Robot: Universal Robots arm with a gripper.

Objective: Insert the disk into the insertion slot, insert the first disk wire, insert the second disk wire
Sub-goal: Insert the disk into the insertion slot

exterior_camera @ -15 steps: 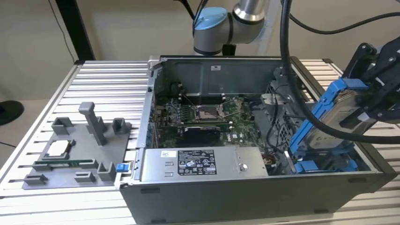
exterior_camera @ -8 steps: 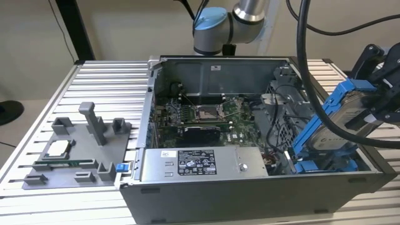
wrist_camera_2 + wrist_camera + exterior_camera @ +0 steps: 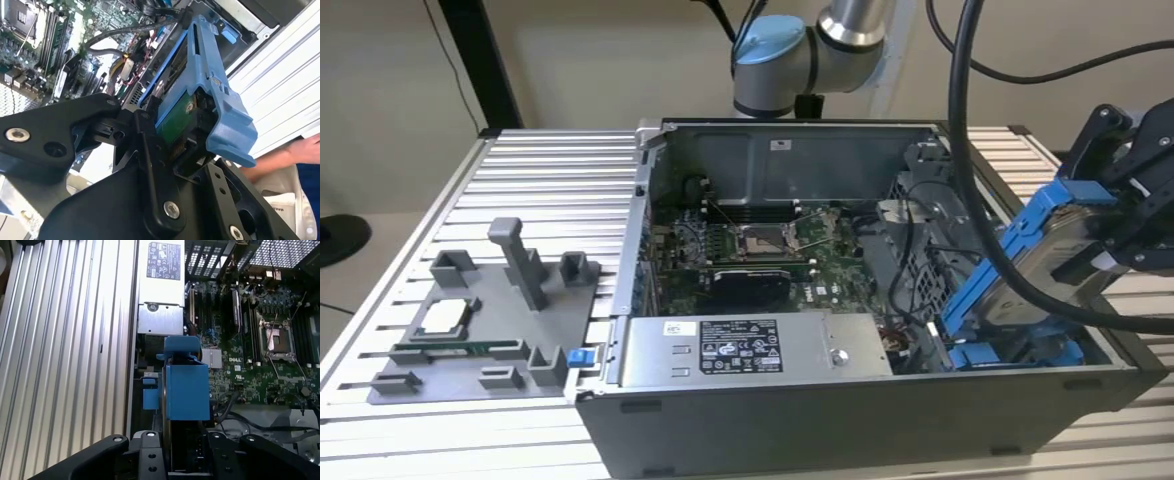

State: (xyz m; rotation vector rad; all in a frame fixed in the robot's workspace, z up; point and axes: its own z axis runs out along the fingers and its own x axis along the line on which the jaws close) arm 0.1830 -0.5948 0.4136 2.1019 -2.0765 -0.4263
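My gripper (image 3: pixel 1131 222) is shut on the disk (image 3: pixel 1051 262), a silver drive in a bright blue carrier, at the exterior view's right. The disk hangs tilted over the open computer case, its lower end down at the insertion slot (image 3: pixel 1014 352), a bay with blue rails in the case's near right corner. In both wrist views the black fingers (image 3: pixel 150 150) clamp the carrier's end, with the disk (image 3: pixel 186 385) pointing down into the case. Thin cables (image 3: pixel 125 70) lie inside next to the bay; I cannot tell which are the disk wires.
The case holds a motherboard (image 3: pixel 761 245) and a grey labelled power-supply box (image 3: pixel 747 350). A grey fixture tray (image 3: pixel 480 330) lies on the ribbed metal table (image 3: pixel 547 170) at the exterior view's left. Thick black cables (image 3: pixel 987 200) hang across the case. A person's arm (image 3: pixel 280 155) rests nearby.
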